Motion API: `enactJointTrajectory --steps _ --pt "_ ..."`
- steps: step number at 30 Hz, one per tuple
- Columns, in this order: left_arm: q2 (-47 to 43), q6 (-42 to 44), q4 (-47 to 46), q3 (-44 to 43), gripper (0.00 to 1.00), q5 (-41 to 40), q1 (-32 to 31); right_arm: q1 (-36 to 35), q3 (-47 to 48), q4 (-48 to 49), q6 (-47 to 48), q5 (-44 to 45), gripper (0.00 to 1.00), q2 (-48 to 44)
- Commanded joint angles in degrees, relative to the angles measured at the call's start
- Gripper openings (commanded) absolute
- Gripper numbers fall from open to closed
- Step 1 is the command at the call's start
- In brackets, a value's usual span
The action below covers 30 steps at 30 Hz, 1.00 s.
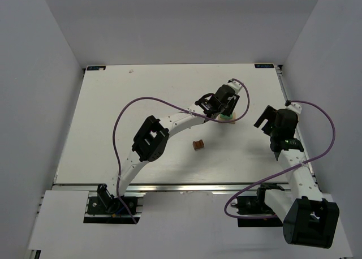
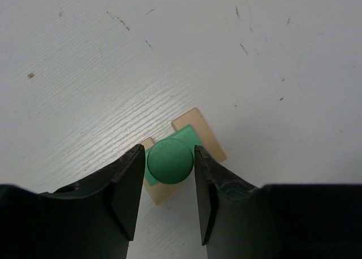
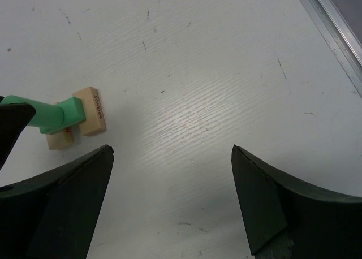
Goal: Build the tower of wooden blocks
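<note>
My left gripper (image 2: 168, 155) is clamped on the green cylinder (image 2: 169, 162), one finger pressed against each side with no gap showing. The cylinder stands upright on a green block (image 3: 74, 108). That block lies across two tan pieces: a lettered tan block (image 3: 91, 111) with red print on its side, and a plain tan block (image 3: 59, 139) just beside it. The small stack sits on the white table (image 1: 113, 112), toward the far right part of it.

My right gripper (image 3: 172, 152) is spread wide and holds nothing. It hangs over bare table near the stack, to its right, not touching it.

The brown block (image 1: 197, 145) lies alone on the table, apart from the stack and nearer my bases, between the two arms. From above I can see its dark colour but not its shape clearly.
</note>
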<state>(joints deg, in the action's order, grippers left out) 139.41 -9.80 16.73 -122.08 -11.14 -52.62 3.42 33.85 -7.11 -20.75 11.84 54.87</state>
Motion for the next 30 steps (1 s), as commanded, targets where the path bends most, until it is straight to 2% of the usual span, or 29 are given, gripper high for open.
enactJointTrajectory --steps 1,6,10,17,19,25,27,30 --pt "-1.0 0.3 -0.4 0.6 0.51 0.8 -0.1 0.4 -0.5 2.5 0.5 0.3 0.89 -0.1" --pt "-1.3 0.6 -0.3 0.8 0.52 0.8 -0.1 0.4 -0.6 2.5 0.5 0.2 0.89 -0.2" --pt "-1.3 0.6 -0.5 0.8 0.57 0.8 -0.1 0.4 -0.6 2.6 0.5 0.1 0.89 -0.1" --pt "-2.0 0.4 -0.5 0.7 0.75 0.5 -0.1 0.4 -0.7 2.8 0.7 -0.2 0.89 -0.3" --pt "-2.4 0.4 -0.2 0.7 0.86 0.2 -0.1 0.4 -0.8 3.0 0.8 -0.3 0.89 -0.5" --pt "-5.0 0.2 0.3 1.0 0.92 1.0 -0.1 0.4 -1.0 3.2 1.1 -1.3 0.89 -1.4" --pt "-6.7 0.0 0.0 1.6 0.98 2.8 -0.1 0.4 -1.0 3.1 1.2 -1.4 0.89 -1.8" --pt "-8.9 -0.5 -0.2 2.1 0.98 4.4 -0.1 0.4 -1.1 3.1 1.4 -1.8 0.89 -2.6"
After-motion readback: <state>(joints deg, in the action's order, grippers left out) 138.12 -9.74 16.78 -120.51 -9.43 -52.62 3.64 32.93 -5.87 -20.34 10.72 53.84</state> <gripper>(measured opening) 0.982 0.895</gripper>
